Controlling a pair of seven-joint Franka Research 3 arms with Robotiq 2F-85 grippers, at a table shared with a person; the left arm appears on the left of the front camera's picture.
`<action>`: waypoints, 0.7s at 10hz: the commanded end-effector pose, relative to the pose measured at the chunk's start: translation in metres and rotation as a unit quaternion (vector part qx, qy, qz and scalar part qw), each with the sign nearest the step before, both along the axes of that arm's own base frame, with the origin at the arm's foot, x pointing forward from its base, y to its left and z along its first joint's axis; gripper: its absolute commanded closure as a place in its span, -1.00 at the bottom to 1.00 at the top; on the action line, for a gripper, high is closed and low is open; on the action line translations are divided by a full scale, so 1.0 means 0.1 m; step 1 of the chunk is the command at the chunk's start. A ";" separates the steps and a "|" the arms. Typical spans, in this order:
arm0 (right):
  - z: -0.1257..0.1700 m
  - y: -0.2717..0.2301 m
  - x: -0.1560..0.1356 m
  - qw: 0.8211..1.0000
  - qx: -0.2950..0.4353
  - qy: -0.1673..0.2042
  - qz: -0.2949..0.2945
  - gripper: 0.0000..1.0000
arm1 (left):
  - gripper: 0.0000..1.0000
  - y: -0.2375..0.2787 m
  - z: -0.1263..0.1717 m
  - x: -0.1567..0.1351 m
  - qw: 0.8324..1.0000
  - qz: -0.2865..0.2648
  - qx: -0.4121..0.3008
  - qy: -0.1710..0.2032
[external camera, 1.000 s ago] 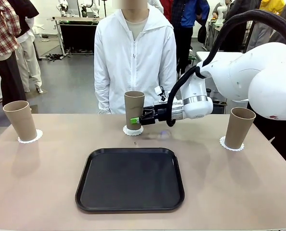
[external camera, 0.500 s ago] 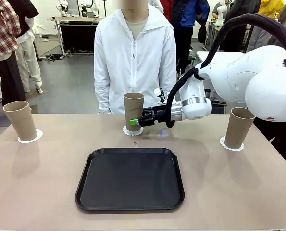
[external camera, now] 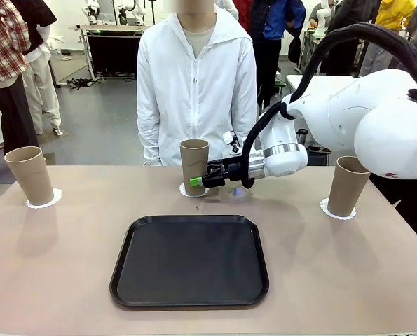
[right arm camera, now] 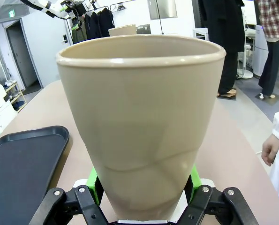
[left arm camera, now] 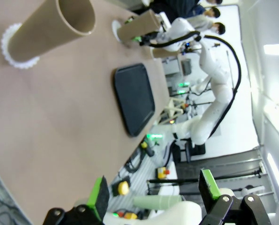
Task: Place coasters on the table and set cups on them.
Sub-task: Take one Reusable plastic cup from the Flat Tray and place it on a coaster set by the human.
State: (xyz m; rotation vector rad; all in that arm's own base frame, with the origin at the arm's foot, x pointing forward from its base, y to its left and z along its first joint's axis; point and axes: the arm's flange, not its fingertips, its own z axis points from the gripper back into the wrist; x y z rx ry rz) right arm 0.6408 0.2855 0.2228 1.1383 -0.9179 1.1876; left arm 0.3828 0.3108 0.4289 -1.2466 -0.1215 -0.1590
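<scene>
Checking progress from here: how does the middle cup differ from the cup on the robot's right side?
The middle cup is clamped near its base by the right end effector; the right cup stands free. The middle cup is at the far edge, before the person; the right cup is nearer. Both are tan, upright, over white coasters.

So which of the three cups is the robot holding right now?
The middle cup, on the far side of the table in front of the person. The right pincer is clamped on its lower part; the left cup and right cup stand free on their coasters.
</scene>
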 end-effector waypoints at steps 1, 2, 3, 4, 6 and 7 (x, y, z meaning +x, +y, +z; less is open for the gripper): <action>-0.10 0.07 0.12 1.000 -0.018 -0.003 0.006 -0.61 | -1.00 0.00 0.03 0.00 1.000 0.005 0.002 0.004; -0.11 0.08 0.11 1.000 -0.018 -0.002 0.008 -0.61 | -1.00 0.00 0.03 0.00 1.000 0.005 0.002 0.004; -0.11 0.08 0.11 1.000 -0.018 -0.004 0.011 -0.61 | -1.00 0.00 0.03 0.00 1.000 0.005 0.002 0.004; -0.10 0.09 0.11 1.000 -0.018 -0.004 0.011 -0.61 | -1.00 0.00 0.03 0.00 1.000 0.005 0.002 0.004; -0.11 0.10 0.11 1.000 -0.022 -0.004 0.015 -0.66 | -1.00 0.00 0.03 0.00 1.000 0.005 0.002 0.004; -0.10 0.10 0.11 1.000 -0.025 -0.001 0.011 -0.99 | -1.00 0.00 0.03 0.00 1.000 0.005 0.002 0.004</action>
